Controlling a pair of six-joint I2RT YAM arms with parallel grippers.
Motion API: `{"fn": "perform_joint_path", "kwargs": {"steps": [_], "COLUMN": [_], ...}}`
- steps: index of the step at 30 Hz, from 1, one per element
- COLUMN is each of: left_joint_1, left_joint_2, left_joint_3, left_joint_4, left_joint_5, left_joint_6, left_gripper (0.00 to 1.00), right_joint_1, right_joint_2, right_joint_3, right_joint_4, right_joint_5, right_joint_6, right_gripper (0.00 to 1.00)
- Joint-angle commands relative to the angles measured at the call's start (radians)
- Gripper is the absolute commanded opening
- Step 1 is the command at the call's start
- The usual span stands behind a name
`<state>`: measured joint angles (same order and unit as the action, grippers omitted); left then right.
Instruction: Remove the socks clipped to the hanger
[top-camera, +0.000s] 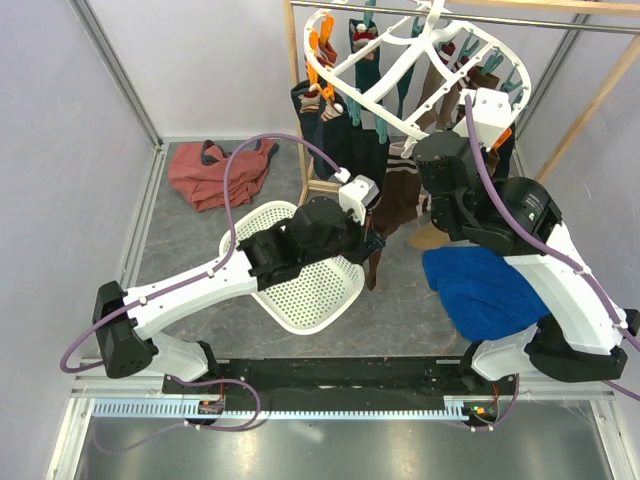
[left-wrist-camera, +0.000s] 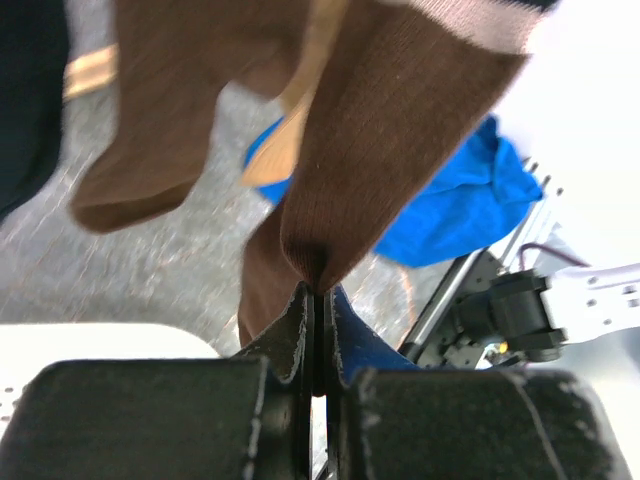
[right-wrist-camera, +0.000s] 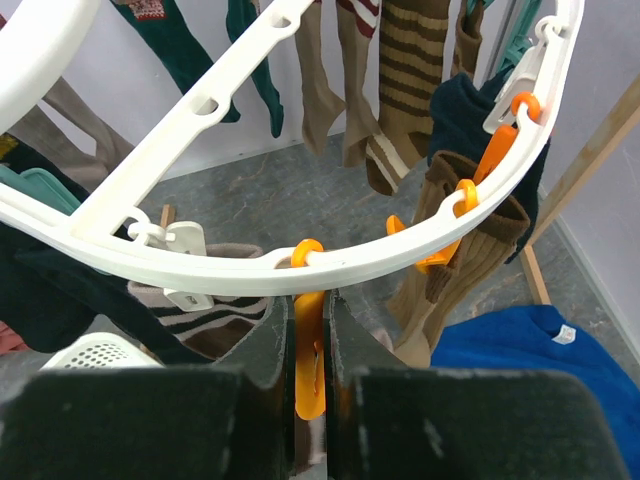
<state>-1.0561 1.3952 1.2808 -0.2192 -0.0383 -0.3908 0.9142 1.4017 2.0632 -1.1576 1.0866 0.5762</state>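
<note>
The left claw (left-wrist-camera: 318, 300) is pinched tight on the toe of a brown sock (left-wrist-camera: 390, 150) dangling below the hanger (right-wrist-camera: 230, 270). The right claw (right-wrist-camera: 310, 305) is up under the hanger's near rim, closed on an orange clip (right-wrist-camera: 309, 375). More socks (right-wrist-camera: 410, 70) hang clipped round the hanger's far side, over the grey counter (top-camera: 200, 240).

The left arm (top-camera: 200, 285) is held stretched forward and low, its end effector (left-wrist-camera: 318, 293) pinched shut on a brown sock (left-wrist-camera: 390, 150), while the right arm (top-camera: 545, 245) is held high, its end effector (right-wrist-camera: 310, 300) clamped on an orange clip (right-wrist-camera: 310, 375).
</note>
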Motion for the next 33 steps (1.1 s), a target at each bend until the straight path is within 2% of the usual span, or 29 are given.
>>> {"fn": "perform_joint_path", "kwargs": {"steps": [1,6,9,10,13,19,22,23,26,29,33], "left_joint_1": [-0.002,0.045,0.158,0.229,0.339,0.392,0.392,0.393,0.390,0.392,0.387], "left_joint_2": [-0.062,-0.087,-0.104,-0.113,-0.177,-0.199,-0.188,-0.191,-0.203,-0.234,-0.262], "left_joint_3": [-0.052,-0.072,-0.077,-0.092,-0.142,-0.242,-0.282,-0.284,-0.262,-0.244,-0.256], "left_joint_4": [-0.045,-0.163,-0.287,-0.334,-0.376,-0.443,-0.462,-0.470,-0.467,-0.358,-0.092], "left_joint_5": [-0.070,-0.167,-0.181,-0.173,-0.167,-0.169,-0.149,-0.149,-0.141,-0.040,0.205], "left_joint_6": [-0.036,-0.104,-0.183,-0.201,-0.238,-0.273,-0.315,-0.327,-0.312,-0.237,-0.165], "left_gripper": [0.02,0.02,0.02,0.02,0.02,0.02,0.21,0.39,0.59,0.64,0.66], "right_joint_1": [0.000,0.000,0.000,0.000,0.000,0.000,0.000,0.000,0.002,0.000,0.000], "right_joint_2": [-0.047,-0.078,-0.095,-0.099,-0.113,-0.153,-0.165,-0.173,-0.181,-0.187,-0.190], "right_joint_3": [-0.037,-0.080,-0.092,-0.094,-0.113,-0.158,-0.173,-0.178,-0.187,-0.193,-0.198], "right_joint_4": [0.045,0.064,0.073,0.075,0.075,0.076,0.079,0.081,0.090,0.096,0.102], "right_joint_5": [-0.017,-0.045,-0.063,-0.065,-0.070,-0.068,-0.073,-0.076,-0.086,-0.096,-0.109], "right_joint_6": [0.027,0.039,0.050,0.048,0.059,0.079,0.082,0.082,0.079,0.074,0.076], "right_gripper": [0.02,0.03,0.04,0.05,0.05,0.06,0.08,0.08,0.09,0.11,0.13]}}
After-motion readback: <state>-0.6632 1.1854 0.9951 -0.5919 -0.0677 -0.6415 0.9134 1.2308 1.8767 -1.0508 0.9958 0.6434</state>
